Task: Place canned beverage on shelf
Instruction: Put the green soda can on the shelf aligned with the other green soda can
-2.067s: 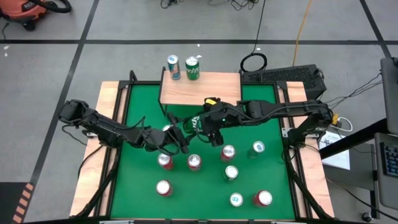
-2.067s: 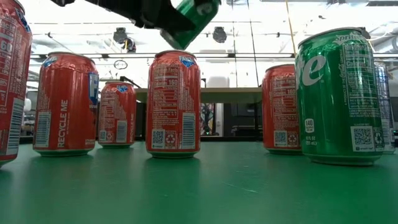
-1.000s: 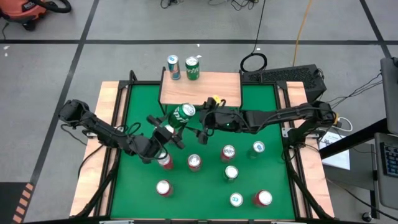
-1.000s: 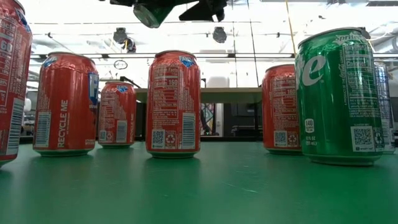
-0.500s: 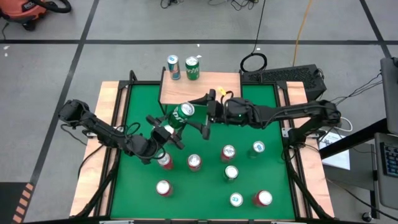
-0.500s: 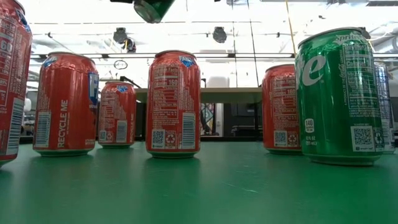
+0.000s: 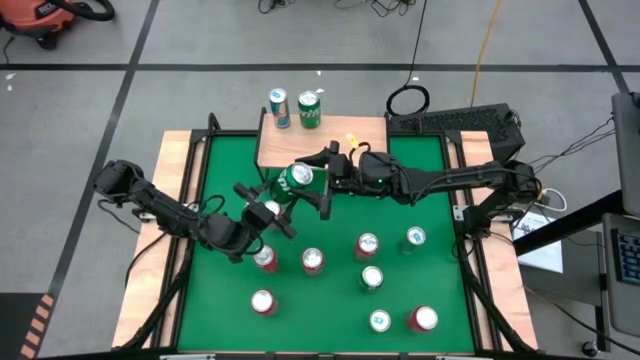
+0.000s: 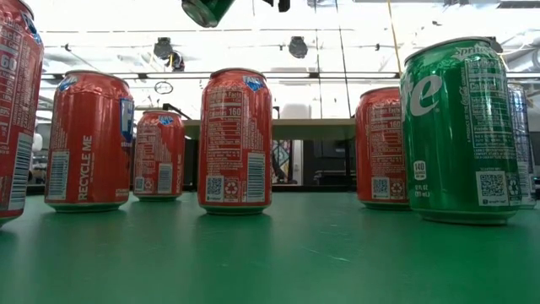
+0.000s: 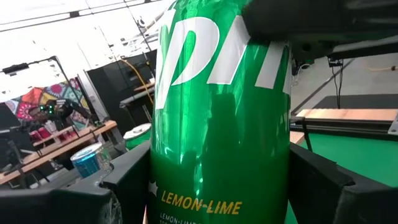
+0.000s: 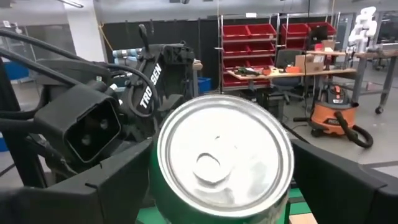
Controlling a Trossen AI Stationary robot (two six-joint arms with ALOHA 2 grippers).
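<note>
Left gripper (image 7: pixel 275 203) is clamped on the green can (image 7: pixel 294 181), fingers (image 9: pixel 134 180) pressed on either side of the can body. The can is held in the air, tilted; its long axis runs across the left gripper's fingers, with the top end toward the right gripper. In the right wrist view one silver end (image 10: pixel 225 148) faces the right gripper squarely.

Right gripper (image 7: pixel 326 181) sits at that end of the can, jaws spread wide on either side of it. Cannot tell whether they touch the can.

The shelf stands at the far edge of the green table (image 7: pixel 225 160). Two cans stand upright on the shelf's far left corner: a blue one (image 7: pixel 279 107) and a green one (image 7: pixel 309 109), just beside each other.

On the table on the near side of the shelf, under and past the arms, several more upright cans: red ones (image 8: pixel 235 139) and green ones (image 8: pixel 460 131).

In the low view the held can (image 8: pixel 207 11) shows only at the top edge, well above the standing cans.
</note>
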